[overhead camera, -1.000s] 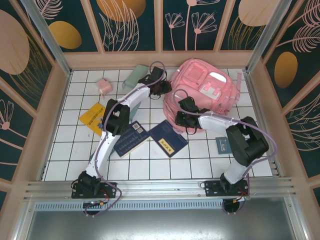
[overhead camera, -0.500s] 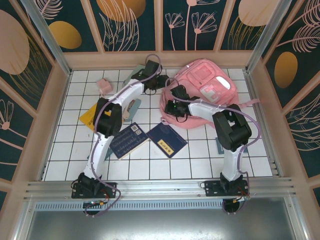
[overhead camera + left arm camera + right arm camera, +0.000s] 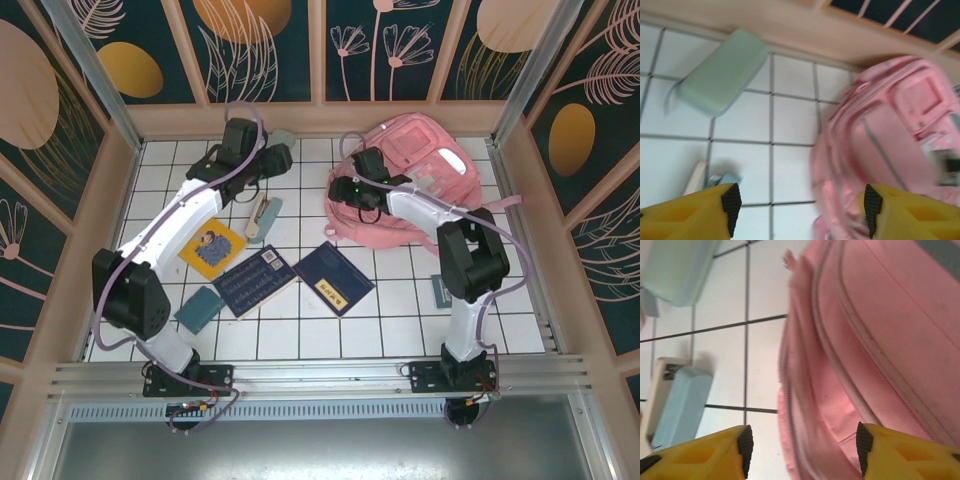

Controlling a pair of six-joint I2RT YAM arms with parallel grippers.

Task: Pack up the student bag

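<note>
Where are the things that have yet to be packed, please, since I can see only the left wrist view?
Observer: A dark blue book and a second dark blue book lie flat side by side, nearer the arm bases than the backpack.
Operator: Thank you. Is anything else lying near them?
Observer: A yellow book lies flat just left of the first one, a little farther from the bases.
Operator: And what is happening at the backpack, please?
Observer: The right gripper hangs over the backpack's left edge with its jaws open, holding nothing.
</note>
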